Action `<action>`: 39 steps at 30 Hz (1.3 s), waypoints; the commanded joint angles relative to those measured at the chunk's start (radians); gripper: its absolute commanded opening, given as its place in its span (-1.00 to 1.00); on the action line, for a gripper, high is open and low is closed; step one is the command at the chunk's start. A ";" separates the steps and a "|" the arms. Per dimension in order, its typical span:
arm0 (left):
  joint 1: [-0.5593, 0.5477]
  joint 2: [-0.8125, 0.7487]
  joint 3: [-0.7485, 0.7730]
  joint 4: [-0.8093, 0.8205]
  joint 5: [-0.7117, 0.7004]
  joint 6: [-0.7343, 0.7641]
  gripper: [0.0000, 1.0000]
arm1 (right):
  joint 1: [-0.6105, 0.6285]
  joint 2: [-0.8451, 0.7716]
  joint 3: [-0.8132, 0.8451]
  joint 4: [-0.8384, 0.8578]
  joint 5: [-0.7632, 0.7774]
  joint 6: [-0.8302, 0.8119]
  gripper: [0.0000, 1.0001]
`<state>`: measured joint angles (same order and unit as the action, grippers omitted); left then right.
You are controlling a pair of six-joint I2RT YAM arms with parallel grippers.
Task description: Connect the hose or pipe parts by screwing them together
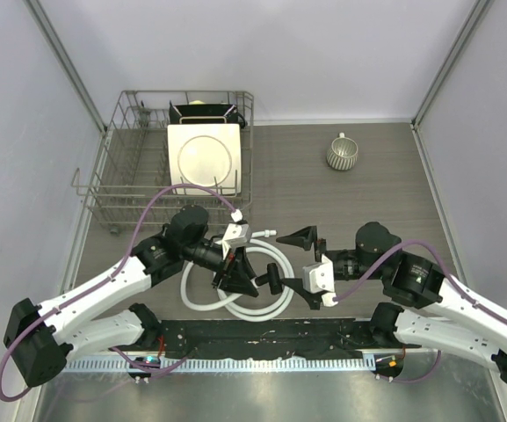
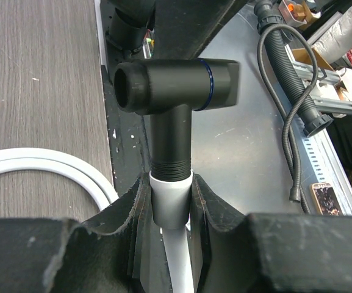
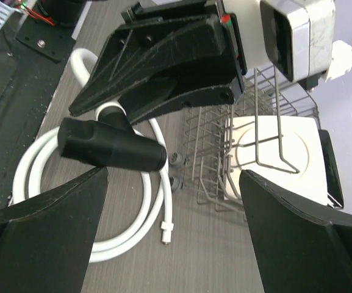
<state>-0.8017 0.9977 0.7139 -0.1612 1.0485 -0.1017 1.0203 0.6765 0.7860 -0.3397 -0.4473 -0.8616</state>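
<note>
My left gripper (image 2: 171, 204) is shut on the white end connector (image 2: 171, 196) of the hose. The black T-shaped fitting (image 2: 169, 85) stands on that connector, with some thread of its stem showing above the white rim. From above, the left gripper (image 1: 242, 280) holds this joint over the coiled white hose (image 1: 235, 299), and the T fitting (image 1: 271, 280) points right. My right gripper (image 1: 300, 262) is open just right of the fitting, touching nothing. In the right wrist view the fitting (image 3: 111, 146) sits ahead of the open right gripper (image 3: 173, 195). The hose's free end (image 3: 166, 231) lies on the table.
A wire dish rack (image 1: 126, 189) with a white square plate (image 1: 205, 156) stands at the back left. A ribbed white mug (image 1: 342, 153) sits at the back right. A black mat (image 1: 262, 338) runs along the near edge between the arm bases.
</note>
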 commanded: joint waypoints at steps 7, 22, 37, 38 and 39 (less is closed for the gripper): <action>0.012 -0.011 0.045 0.055 0.022 0.025 -1.00 | 0.004 0.035 0.070 0.051 -0.133 0.067 0.84; 0.013 -0.019 0.044 0.029 -0.051 0.057 -1.00 | 0.008 0.129 0.006 0.403 0.077 0.725 -0.06; 0.018 -0.044 0.032 0.061 -0.051 0.042 -1.00 | 0.006 0.026 -0.079 0.191 0.076 0.707 -0.38; 0.021 -0.041 0.030 0.065 -0.050 0.039 -1.00 | 0.007 0.024 -0.080 0.182 0.075 0.710 -0.38; 0.021 -0.042 0.030 0.066 -0.047 0.037 -1.00 | 0.008 0.024 -0.080 0.168 0.076 0.714 -0.37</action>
<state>-0.7959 0.9840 0.7143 -0.1852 0.9760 -0.0708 1.0218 0.7097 0.7193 -0.0959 -0.3714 -0.1757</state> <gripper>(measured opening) 0.278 0.314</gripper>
